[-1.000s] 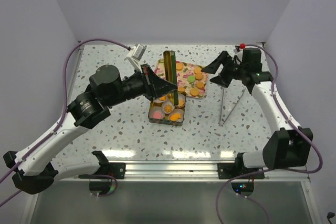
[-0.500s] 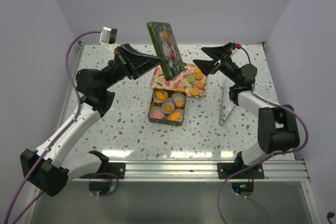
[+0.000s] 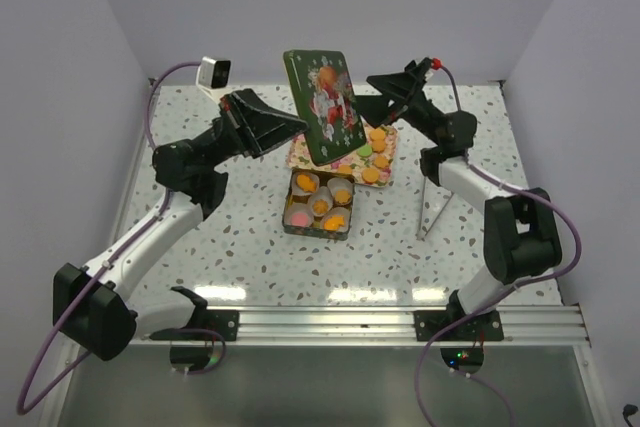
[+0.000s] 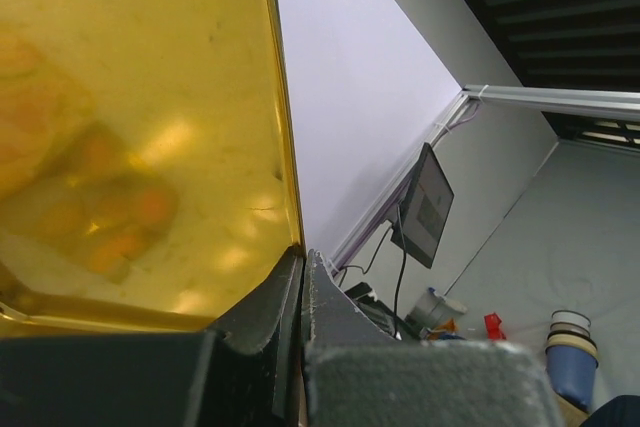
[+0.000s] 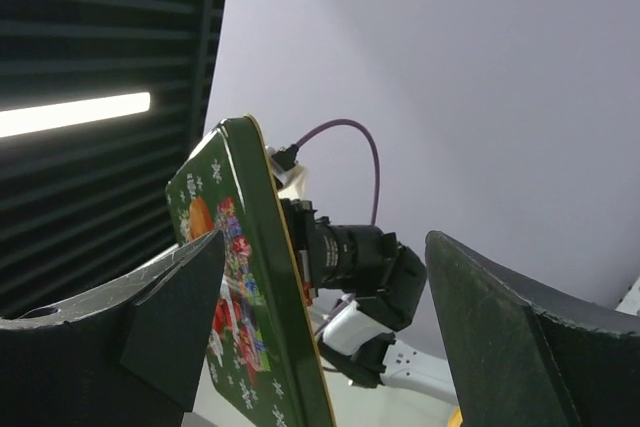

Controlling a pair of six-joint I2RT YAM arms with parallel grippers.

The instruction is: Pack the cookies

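The left gripper is clamped on the edge of a green picture lid, which stands nearly upright in the air. In the left wrist view the two fingers meet on the rim, and the lid's gold inner face fills the upper left of the frame. It carries only blurred orange reflections, too smeared to read.

The right gripper has its fingers spread apart with nothing between them. It points at the decorated face of the lid from just beside it, and no contact can be made out. In the right wrist view the lid is cut off at the bottom edge and covers part of the left arm behind it.

From above, the lid hides the far left part of a patterned tray on the table below both grippers. The cookies lie loose on that tray, mostly orange with one green. More sit in white paper cups inside an open tin just nearer than the tray, orange with one pink. The number of cups is hard to make out.
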